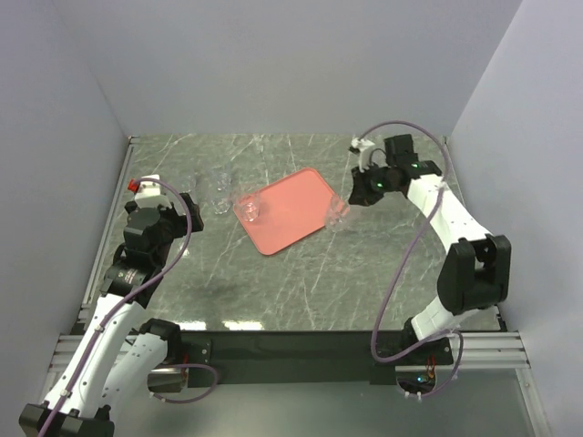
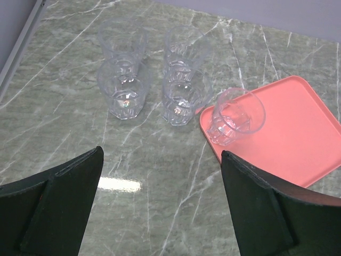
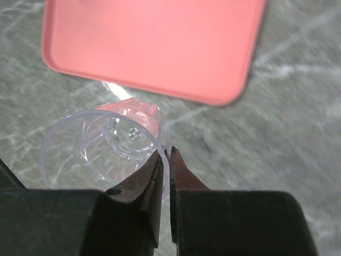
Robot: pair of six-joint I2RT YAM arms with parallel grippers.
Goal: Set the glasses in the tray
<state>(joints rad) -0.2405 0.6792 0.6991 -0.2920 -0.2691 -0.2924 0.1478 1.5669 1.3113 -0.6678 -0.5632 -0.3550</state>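
Observation:
The salmon-pink tray (image 1: pixel 293 205) lies mid-table. One clear glass (image 1: pixel 249 208) stands on its left corner, also seen in the left wrist view (image 2: pixel 235 116). Several more glasses stand on the table left of the tray (image 2: pixel 124 94), in two rows. My right gripper (image 3: pixel 165 160) is shut on the rim of another glass (image 3: pixel 98 152), one finger inside and one outside. It holds this glass just off the tray's right edge (image 1: pixel 337 217). My left gripper (image 2: pixel 160 202) is open and empty, above bare table in front of the glasses.
The table is grey-green marble (image 1: pixel 301 282) with white walls on three sides. A metal rail (image 1: pixel 117 209) runs along the left edge. The tray's middle (image 3: pixel 154 48) is bare.

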